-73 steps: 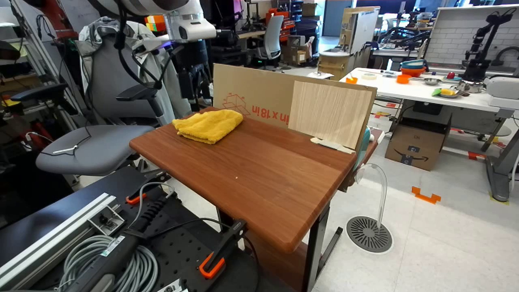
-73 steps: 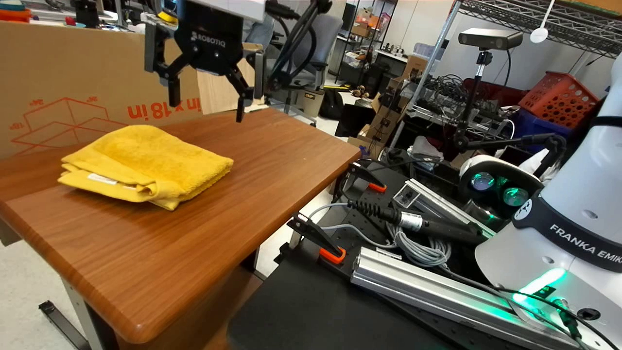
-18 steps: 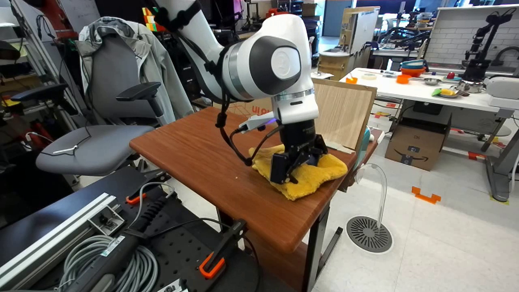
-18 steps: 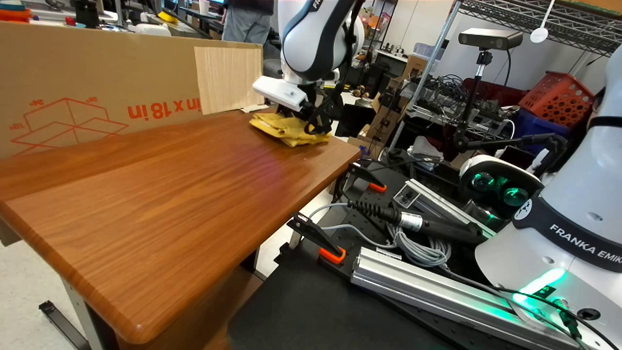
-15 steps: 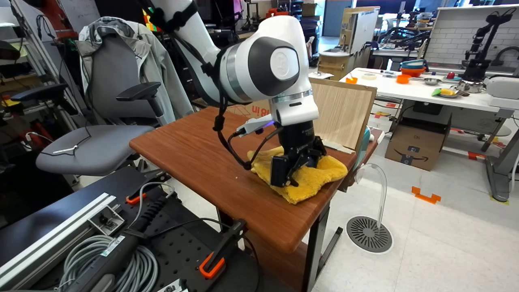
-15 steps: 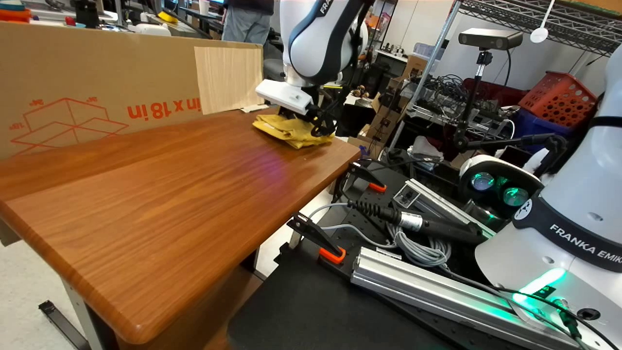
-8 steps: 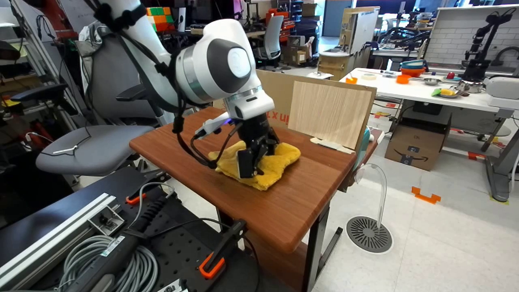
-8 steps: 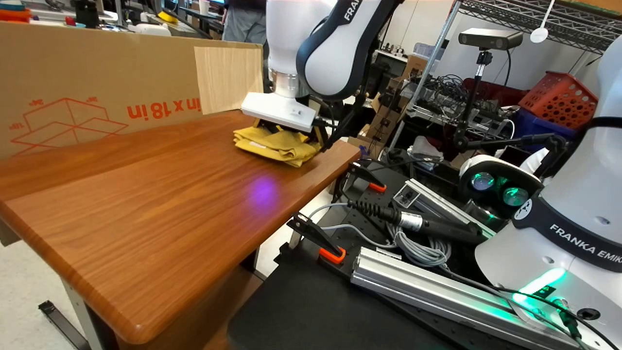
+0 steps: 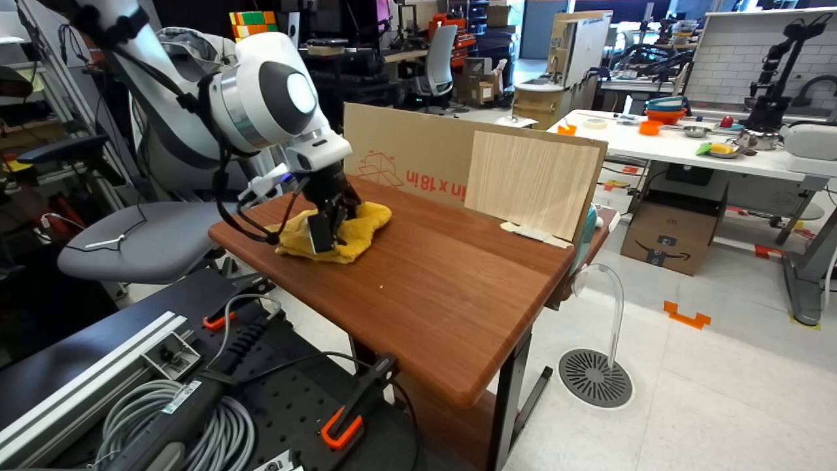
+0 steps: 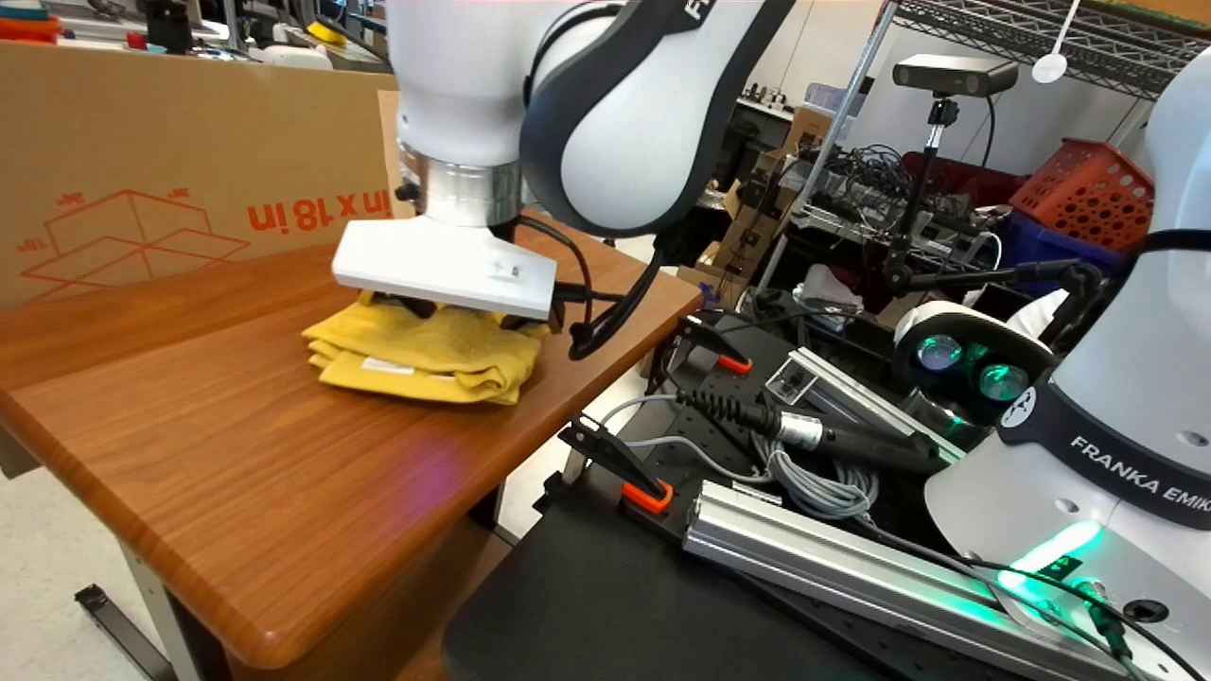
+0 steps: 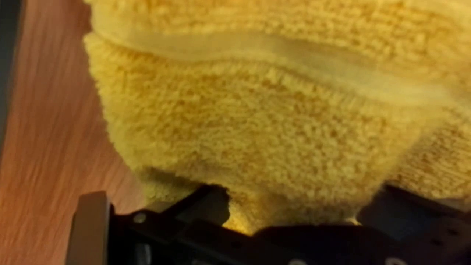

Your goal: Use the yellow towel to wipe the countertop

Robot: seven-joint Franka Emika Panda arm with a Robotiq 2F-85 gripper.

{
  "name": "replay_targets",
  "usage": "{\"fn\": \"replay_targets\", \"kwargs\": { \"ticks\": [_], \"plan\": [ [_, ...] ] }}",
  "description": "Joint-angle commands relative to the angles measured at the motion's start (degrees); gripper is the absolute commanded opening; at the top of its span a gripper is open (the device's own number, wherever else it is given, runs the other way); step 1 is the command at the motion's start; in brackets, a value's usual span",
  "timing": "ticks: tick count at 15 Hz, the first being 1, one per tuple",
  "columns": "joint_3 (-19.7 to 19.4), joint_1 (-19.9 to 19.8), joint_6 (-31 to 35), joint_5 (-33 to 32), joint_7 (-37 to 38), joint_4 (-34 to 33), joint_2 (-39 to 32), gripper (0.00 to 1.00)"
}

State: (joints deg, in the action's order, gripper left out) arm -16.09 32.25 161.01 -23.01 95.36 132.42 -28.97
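1. One yellow towel (image 10: 426, 350), folded in layers, lies on the brown bench (image 9: 418, 281); an exterior view shows it at the end by the grey chair (image 9: 157, 242), close to the edge facing the robot base (image 10: 993, 501).
2. The pincer (image 11: 294, 206) points down into the towel from above. Its fingers (image 11: 211, 206) stand apart, partly sunk in the cloth, with yellow pile between them; whether they clamp it, I cannot tell.
3. In the wrist view the towel fills most of the frame, a smooth pale band crossing it; a strip of bench shows at left.
4. In both exterior views a cardboard sheet (image 9: 418, 154) with red print stands along the bench; a wood-grained panel (image 9: 529, 183) is against its face, mostly hidden behind the arm (image 10: 643, 132) in an exterior view.
5. A violet glow (image 10: 428, 478) lies on the bench near the towel.
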Motion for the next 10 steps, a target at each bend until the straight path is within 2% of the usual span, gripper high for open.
{"fn": "replay_targets", "kwargs": {
  "ticks": [1,4,7,10],
  "plan": [
    [4.0,3.7,4.6,1.2,5.4,-4.9,-7.6,1.00],
    [2.3,4.7,4.9,1.7,8.0,-10.7,-10.9,1.00],
    [-0.2,1.8,4.0,4.1,10.0,-15.3,-12.7,1.00],
    [-3.5,-1.1,3.8,5.9,11.0,-16.5,-13.8,1.00]
  ]
}}
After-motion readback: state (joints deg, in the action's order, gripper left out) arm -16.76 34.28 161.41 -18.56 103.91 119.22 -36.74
